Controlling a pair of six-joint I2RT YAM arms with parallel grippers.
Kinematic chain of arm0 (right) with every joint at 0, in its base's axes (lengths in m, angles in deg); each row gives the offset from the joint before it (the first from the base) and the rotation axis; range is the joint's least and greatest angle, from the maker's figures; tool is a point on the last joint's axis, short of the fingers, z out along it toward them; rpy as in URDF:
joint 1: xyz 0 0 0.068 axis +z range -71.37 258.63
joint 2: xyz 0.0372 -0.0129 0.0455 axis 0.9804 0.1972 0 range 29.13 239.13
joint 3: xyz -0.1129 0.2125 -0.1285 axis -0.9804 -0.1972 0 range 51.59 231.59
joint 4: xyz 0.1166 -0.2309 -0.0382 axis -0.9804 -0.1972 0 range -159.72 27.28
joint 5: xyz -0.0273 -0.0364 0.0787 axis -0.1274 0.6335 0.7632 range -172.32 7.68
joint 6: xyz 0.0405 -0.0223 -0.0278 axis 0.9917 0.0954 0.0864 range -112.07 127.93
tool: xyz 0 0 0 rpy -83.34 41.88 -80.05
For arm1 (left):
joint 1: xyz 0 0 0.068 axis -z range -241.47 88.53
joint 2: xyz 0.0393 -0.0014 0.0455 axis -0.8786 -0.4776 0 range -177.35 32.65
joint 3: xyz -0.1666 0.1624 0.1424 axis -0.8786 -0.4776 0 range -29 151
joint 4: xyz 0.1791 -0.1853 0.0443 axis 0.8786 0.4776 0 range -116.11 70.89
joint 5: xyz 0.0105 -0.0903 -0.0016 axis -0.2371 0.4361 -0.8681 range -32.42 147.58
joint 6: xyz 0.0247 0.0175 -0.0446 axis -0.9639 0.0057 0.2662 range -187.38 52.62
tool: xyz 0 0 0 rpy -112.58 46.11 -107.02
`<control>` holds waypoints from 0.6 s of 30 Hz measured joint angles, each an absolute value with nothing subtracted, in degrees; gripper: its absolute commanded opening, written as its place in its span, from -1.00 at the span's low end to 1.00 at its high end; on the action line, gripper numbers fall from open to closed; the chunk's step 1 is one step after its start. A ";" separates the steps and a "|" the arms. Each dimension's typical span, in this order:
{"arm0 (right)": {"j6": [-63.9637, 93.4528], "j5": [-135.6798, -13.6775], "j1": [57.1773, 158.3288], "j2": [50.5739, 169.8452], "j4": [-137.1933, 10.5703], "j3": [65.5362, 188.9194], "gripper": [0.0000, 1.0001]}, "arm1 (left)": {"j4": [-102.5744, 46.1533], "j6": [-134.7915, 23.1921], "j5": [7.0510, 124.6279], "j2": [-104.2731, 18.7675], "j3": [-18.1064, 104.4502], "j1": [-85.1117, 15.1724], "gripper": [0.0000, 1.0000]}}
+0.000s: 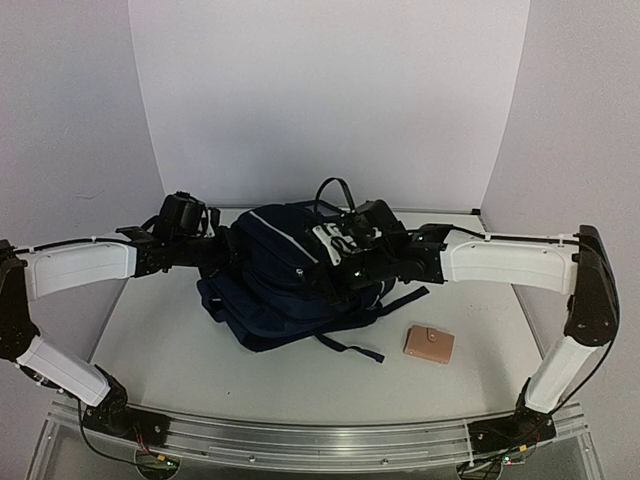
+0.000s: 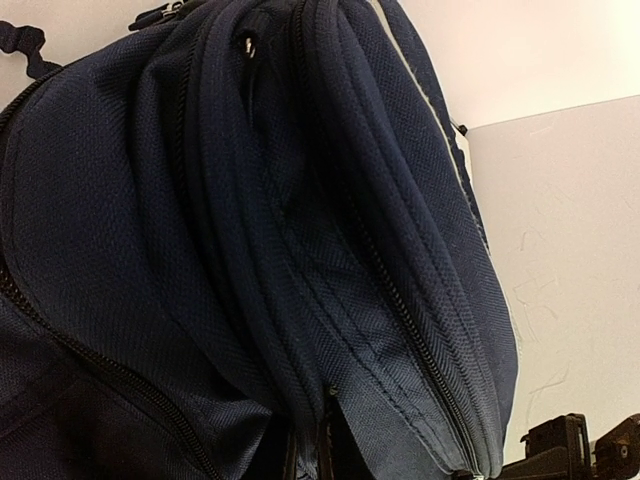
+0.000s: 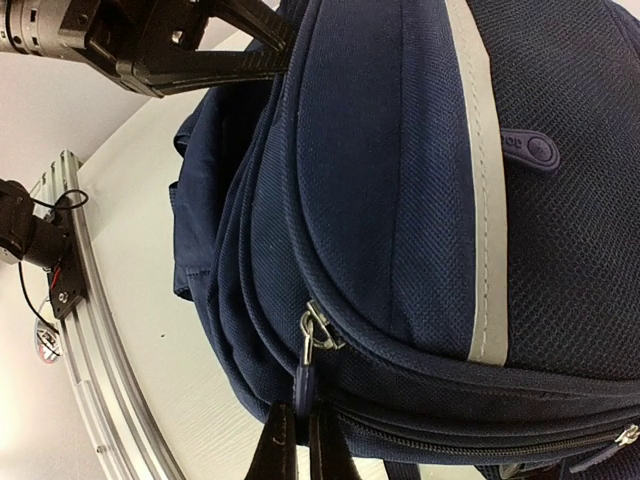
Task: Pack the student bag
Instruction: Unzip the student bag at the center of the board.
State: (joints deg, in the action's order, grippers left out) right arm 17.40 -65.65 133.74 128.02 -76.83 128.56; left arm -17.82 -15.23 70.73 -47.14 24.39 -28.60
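The student bag (image 1: 285,285) is a navy backpack lying in the middle of the table, with a pale stripe (image 3: 480,180) down its front. My left gripper (image 1: 222,252) is at the bag's left side and is shut on a fold of its navy fabric (image 2: 300,330), with the fingers (image 2: 289,455) mostly buried in the cloth. Over the bag's right side, my right gripper (image 3: 302,420) is shut on the navy zipper pull (image 3: 305,386). That pull hangs from a metal slider (image 3: 320,330).
A small tan wallet (image 1: 429,343) lies on the table to the right of the bag. A loose strap (image 1: 350,348) trails toward the front. The metal rail (image 1: 300,440) runs along the near edge. White walls close in the back and both sides.
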 measured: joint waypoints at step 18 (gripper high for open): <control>32.21 -71.81 138.74 134.59 -76.01 138.68 -0.06 | -20.36 -19.04 69.04 -46.14 24.07 -22.86 -0.28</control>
State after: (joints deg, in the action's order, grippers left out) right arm 32.21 -71.81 138.74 134.59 -76.01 138.68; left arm -20.36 -19.04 69.04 -46.14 24.07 -22.86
